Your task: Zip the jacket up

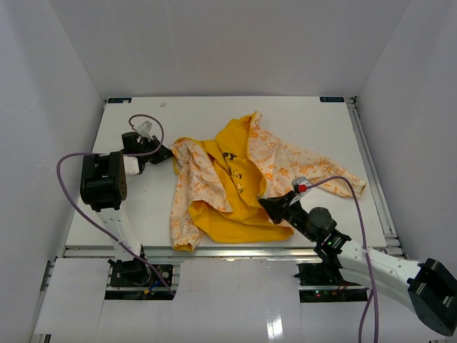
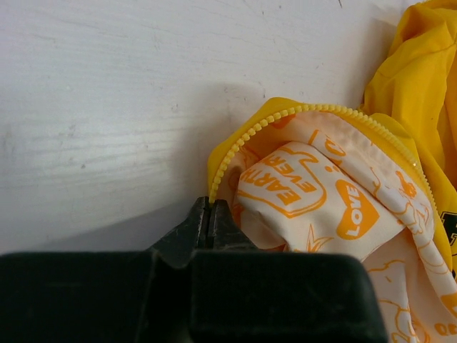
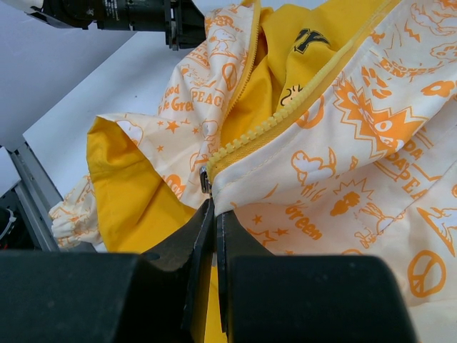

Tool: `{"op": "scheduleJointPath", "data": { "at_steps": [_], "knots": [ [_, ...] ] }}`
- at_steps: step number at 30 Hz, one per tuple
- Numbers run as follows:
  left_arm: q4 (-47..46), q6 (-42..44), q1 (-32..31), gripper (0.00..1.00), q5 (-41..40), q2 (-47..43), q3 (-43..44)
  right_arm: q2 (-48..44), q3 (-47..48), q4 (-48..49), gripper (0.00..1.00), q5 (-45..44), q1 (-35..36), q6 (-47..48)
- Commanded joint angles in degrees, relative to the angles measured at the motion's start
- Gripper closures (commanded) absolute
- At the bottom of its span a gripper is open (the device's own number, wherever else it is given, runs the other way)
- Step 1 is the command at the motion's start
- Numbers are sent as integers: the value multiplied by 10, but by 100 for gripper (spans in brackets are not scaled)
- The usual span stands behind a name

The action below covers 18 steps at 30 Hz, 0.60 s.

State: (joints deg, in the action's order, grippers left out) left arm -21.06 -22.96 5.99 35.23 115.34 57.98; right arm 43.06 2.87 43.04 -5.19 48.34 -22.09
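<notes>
The jacket (image 1: 235, 179) lies spread open in the middle of the white desk (image 1: 321, 128), yellow lining facing up. The left claw (image 2: 211, 214) is pinched tight on the jacket's left edge, right where the yellow zipper teeth (image 2: 250, 132) end. The right claw (image 3: 214, 218) is closed to a sliver on the other front panel's hem, just below the metal slider (image 3: 205, 180).
</notes>
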Motion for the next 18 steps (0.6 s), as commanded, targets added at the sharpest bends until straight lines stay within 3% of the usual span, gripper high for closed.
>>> {"op": "scheduleJointPath", "data": {
  "at_steps": [1,7,12,18],
  "knots": [
    [-15,6,-16,100,-52,-89,-34,-24,-3,14,92,-1,-2,0],
    [47,117,-74,100,-209,-246,-14,-49,-3,-3,92,-3,-2,-3],
    [108,284,-94,100,-230,-269,39,-69,-6,-13,92,0,-2,-6],
    [48,508,-149,100,-339,-286,-4,-71,-10,-16,92,-9,-2,-3]
  ]
}}
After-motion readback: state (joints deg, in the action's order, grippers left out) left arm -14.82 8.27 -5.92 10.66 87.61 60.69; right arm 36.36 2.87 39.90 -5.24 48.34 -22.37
